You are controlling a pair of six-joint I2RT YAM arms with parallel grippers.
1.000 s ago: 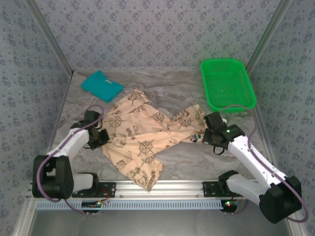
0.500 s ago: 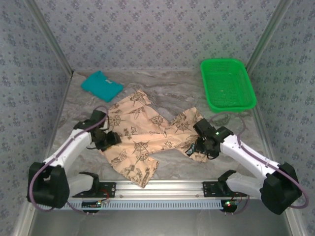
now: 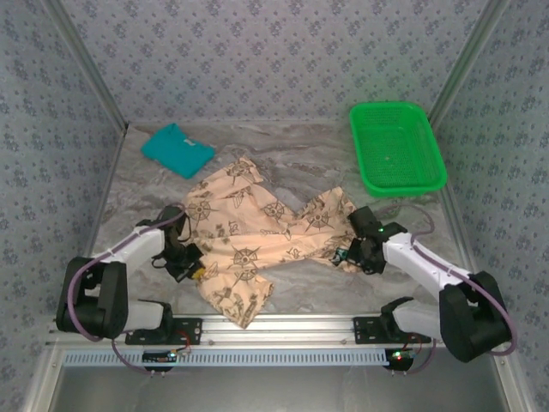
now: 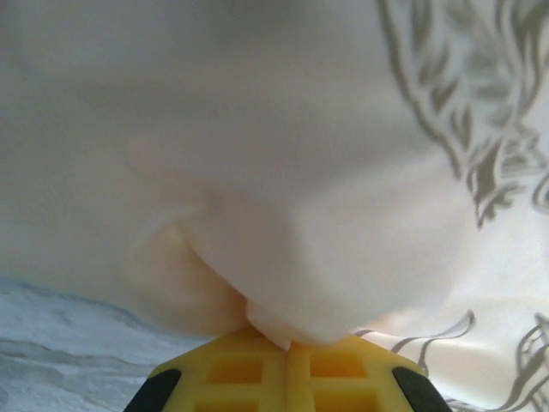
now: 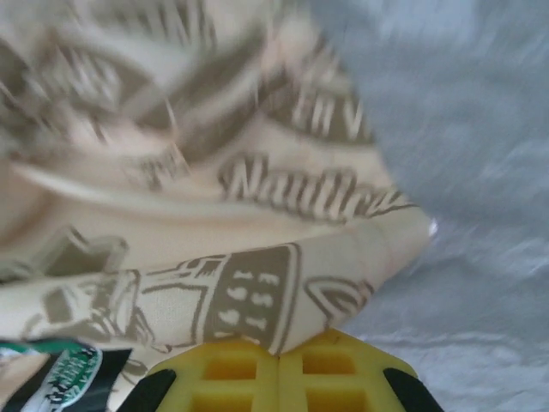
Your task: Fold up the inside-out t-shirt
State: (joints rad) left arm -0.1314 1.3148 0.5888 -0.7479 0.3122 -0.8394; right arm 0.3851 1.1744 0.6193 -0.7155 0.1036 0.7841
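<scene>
The inside-out t-shirt [image 3: 257, 236], peach-beige with dark brown nautical prints, lies crumpled in the middle of the table. My left gripper [image 3: 195, 264] is low at its left edge. In the left wrist view the yellow jaws are together, and the left gripper [image 4: 290, 342] is shut on a pale fold of the t-shirt [image 4: 326, 215]. My right gripper [image 3: 347, 256] is at the shirt's right corner. In the right wrist view the right gripper [image 5: 279, 354] is shut on a printed corner of the t-shirt [image 5: 249, 292], beside a small dark label [image 5: 60, 373].
A folded teal shirt [image 3: 177, 149] lies at the back left. A green basket [image 3: 397, 146] stands at the back right. Patterned walls close in three sides, and a metal rail [image 3: 274, 326] runs along the near edge.
Both grippers opened, then shut on the shirt's edges. They have come nearer the front of the table, and the cloth has bunched and shifted slightly toward the rail.
</scene>
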